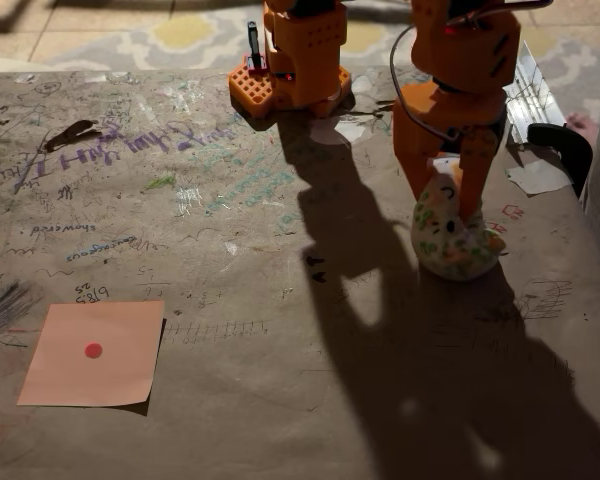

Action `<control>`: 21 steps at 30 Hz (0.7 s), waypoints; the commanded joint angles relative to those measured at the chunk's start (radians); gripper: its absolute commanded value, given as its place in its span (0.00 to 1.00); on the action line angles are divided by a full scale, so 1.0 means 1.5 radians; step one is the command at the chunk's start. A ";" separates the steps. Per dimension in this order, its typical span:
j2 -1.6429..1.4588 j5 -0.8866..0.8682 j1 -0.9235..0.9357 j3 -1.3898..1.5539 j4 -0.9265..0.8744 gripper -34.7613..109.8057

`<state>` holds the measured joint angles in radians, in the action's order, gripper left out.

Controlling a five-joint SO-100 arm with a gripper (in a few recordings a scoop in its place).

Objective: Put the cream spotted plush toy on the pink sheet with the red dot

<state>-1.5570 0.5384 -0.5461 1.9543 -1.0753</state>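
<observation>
The cream spotted plush toy [452, 243] sits tilted on the scribbled brown table cover at the right, in the arm's shadow. My orange gripper [445, 205] comes down on it from above. One finger stands on each side of the toy's head and both look pressed against it. The toy's bottom still touches the table. The pink sheet with the red dot [95, 352] lies flat near the front left, far from the toy, with nothing on it.
The arm's orange base [290, 60] stands at the back centre. White paper scraps [538, 177] lie at the back right, beside a black curved object [562, 142] at the table's right edge. Open table lies between the toy and the sheet.
</observation>
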 commanded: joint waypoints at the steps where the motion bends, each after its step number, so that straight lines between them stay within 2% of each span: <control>1: -0.154 -0.008 0.037 -0.074 -0.104 0.24; 6: -0.453 0.105 0.156 -0.133 -0.222 0.24; 8: -0.571 0.162 0.236 -0.150 -0.229 0.24; 11: -0.742 0.209 0.372 -0.118 -0.124 0.24; 16: -0.926 0.205 0.521 -0.005 0.079 0.24; 21: -0.966 0.244 0.560 0.045 0.119 0.24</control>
<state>-2.9529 0.8621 0.2562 1.9926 -0.9603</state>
